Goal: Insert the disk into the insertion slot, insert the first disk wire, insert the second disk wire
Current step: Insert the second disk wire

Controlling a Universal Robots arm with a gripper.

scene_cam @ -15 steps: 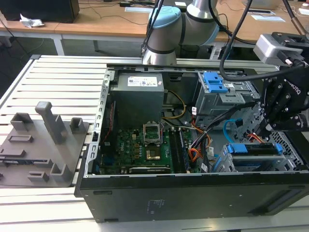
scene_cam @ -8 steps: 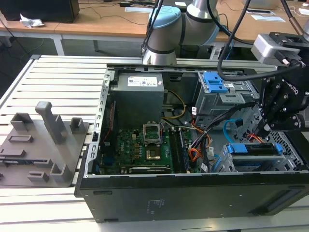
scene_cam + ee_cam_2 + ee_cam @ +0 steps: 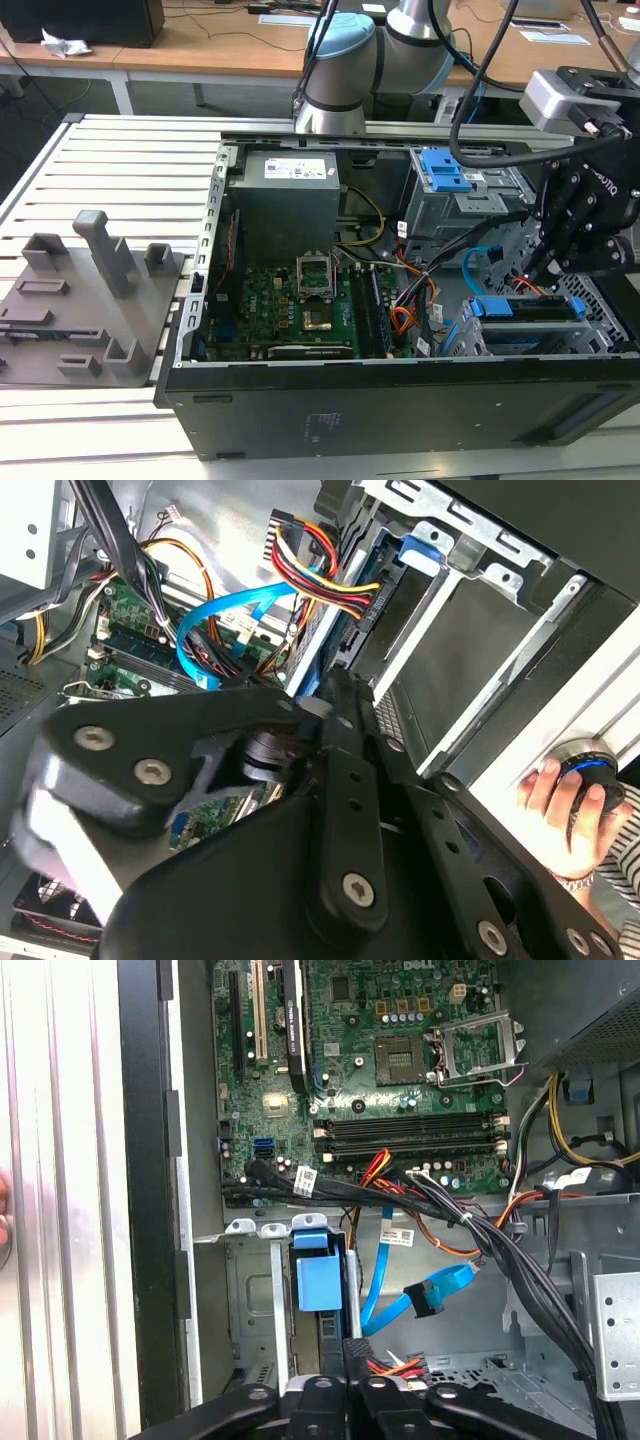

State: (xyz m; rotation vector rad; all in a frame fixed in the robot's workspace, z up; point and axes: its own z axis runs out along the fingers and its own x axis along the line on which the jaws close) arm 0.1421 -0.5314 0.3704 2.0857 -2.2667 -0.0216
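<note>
Tool (image 3: 347, 1348), fingers nearly closed and seemingly pinching the power plug (image 3: 361, 613), points straight at the rear edge of the disk (image 3: 318, 1282), which lies lengthwise in the insertion slot (image 3: 252, 1310).

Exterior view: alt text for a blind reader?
The gripper hangs just above the blue-framed disk, which sits in the drive cage at the exterior view's right of an open PC case. The motherboard lies mid-case; a grey fixture sits on the slatted table at the exterior view's left.
</note>
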